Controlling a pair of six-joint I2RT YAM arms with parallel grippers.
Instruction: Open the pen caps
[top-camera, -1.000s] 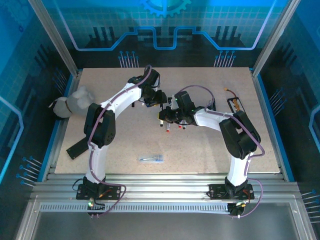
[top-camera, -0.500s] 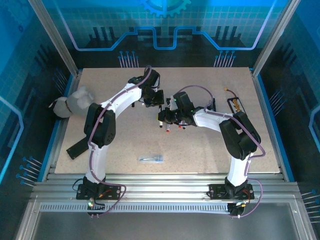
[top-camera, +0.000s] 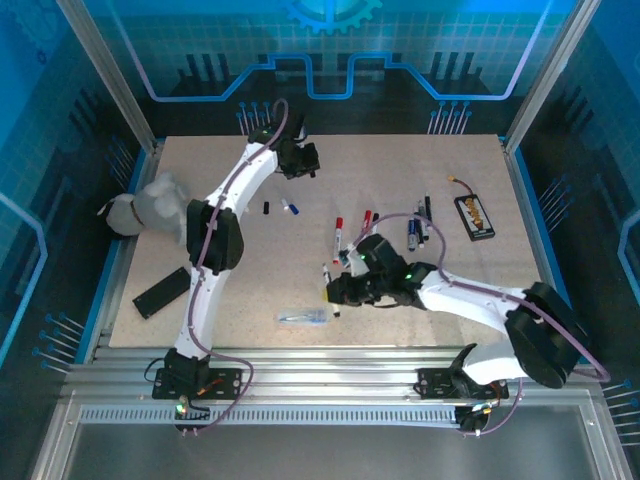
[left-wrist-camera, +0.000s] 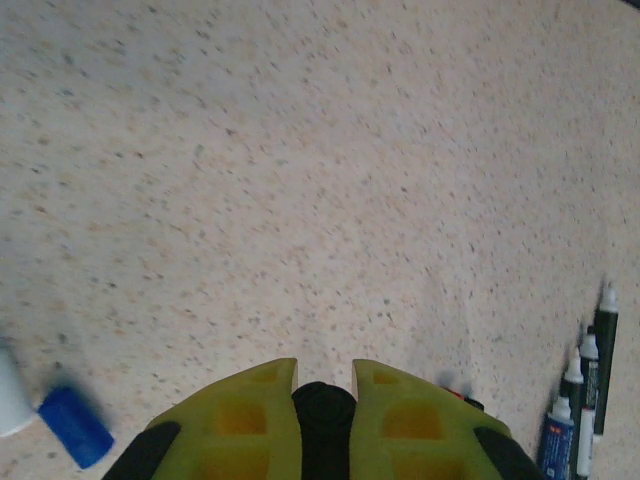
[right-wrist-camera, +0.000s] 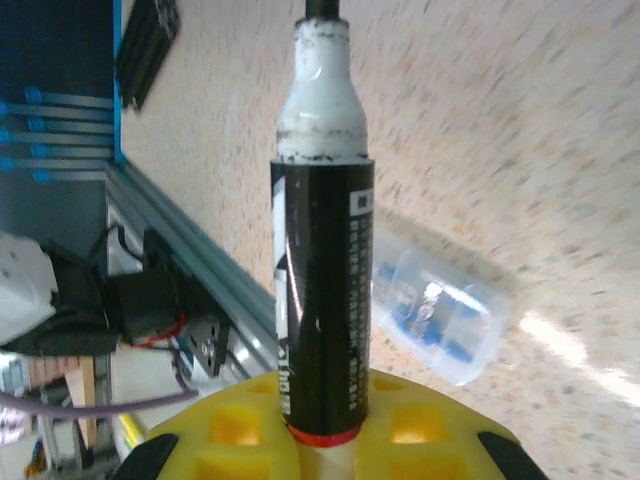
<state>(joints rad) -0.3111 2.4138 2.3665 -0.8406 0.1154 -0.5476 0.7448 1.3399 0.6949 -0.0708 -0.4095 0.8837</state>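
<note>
Right wrist view puts the right pincer (right-wrist-camera: 320, 425) at the bottom of the frame. Its yellow fingers (right-wrist-camera: 240, 420) are clamped on the lower barrel of a marker pen (right-wrist-camera: 322, 290) with a black label. The pen stands straight out of the grip with its white neck and dark tip bare, so it is already uncapped. Just beyond it, a clear plastic wrapper (right-wrist-camera: 445, 300) lies on the speckled table (right-wrist-camera: 520, 120), close to the front rail (right-wrist-camera: 190, 270). From overhead, this pincer sits low at the near middle of the table, just right of the wrapper, with other pens (top-camera: 327, 272) beside it. The left pincer (left-wrist-camera: 323, 400) is well apart, at the back of the table. It is nearly closed around a small dark round piece that I take to be a black cap (left-wrist-camera: 323, 412). A loose blue cap (left-wrist-camera: 75, 425) lies just to its left, and a row of pens (left-wrist-camera: 585, 400) lies off to the right. The step in hand looks like setting the two separated parts down. The pen should go low and flat onto bare table, clear of the wrapper and the neighbouring pens, before the grip lets go, so it does not roll. The cap is best released close to the surface beside the blue one, so it does not bounce away.
</note>
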